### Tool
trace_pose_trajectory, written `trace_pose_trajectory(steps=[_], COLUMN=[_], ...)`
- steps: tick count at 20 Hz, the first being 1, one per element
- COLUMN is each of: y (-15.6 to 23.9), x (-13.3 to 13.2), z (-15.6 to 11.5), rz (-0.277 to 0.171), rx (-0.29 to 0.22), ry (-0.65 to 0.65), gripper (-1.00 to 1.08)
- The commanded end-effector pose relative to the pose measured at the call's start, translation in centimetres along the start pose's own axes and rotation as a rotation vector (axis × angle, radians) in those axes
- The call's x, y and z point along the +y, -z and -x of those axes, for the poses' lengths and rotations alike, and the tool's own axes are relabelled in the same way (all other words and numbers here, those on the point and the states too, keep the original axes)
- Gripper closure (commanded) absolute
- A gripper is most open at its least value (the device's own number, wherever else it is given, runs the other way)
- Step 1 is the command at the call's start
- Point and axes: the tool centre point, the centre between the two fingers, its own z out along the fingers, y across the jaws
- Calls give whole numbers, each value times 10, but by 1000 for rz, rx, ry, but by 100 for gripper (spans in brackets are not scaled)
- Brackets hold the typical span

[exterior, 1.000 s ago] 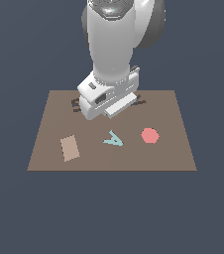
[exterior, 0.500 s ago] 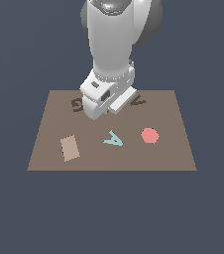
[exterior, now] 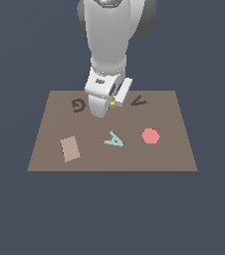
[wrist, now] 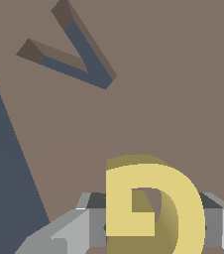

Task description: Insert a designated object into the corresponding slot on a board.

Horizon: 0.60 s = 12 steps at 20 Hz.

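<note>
brown board (exterior: 174, 149), tool (exterior: 112, 103) gripping yellow g (wrist: 151, 206) btwn slots.

Simulated scene — brown board (exterior: 112, 159) floating in flat blue-grey void.

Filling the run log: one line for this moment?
gripper: shut on yellow G | lifted above board | G slot: empty

Plain dark slate-blue backdrop (exterior: 15, 214), evenly lit
</note>
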Motion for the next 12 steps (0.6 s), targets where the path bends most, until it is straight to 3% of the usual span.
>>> trace_pose_trajectory(steps=[1,12], y=[1,2], x=[-4,-14], z=[5,30], rz=[1,1], rx=[0,0], ry=[101,526], gripper=[108,108])
